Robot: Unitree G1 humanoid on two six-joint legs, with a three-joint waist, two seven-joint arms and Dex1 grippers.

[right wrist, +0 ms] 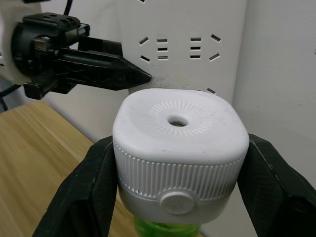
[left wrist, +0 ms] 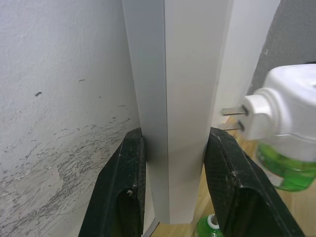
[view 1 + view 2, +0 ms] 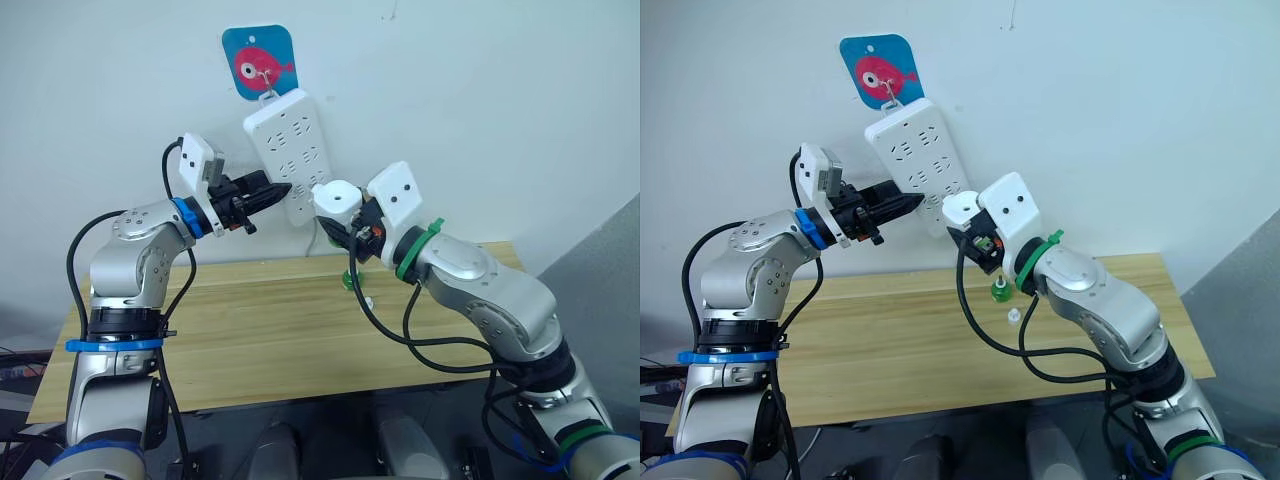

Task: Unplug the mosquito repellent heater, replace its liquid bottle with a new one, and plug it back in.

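The white mosquito repellent heater (image 1: 177, 118) has a green liquid bottle (image 2: 284, 168) fitted under it. My right gripper (image 1: 181, 148) is shut on the heater's ribbed sides and holds it in the air in front of the wall. The heater's two metal prongs (image 2: 232, 117) point at the white power strip (image 3: 290, 140), with a small gap left. My left gripper (image 3: 282, 189) is shut on the strip's lower part, one finger on each flat face. A second green bottle (image 3: 1000, 291) stands on the table below, beside a small white cap (image 3: 1013, 316).
The strip hangs tilted from a blue fish hook (image 3: 258, 62) on the white wall. A wooden table (image 3: 250, 330) stands against the wall under both arms. Black cables loop down from each wrist.
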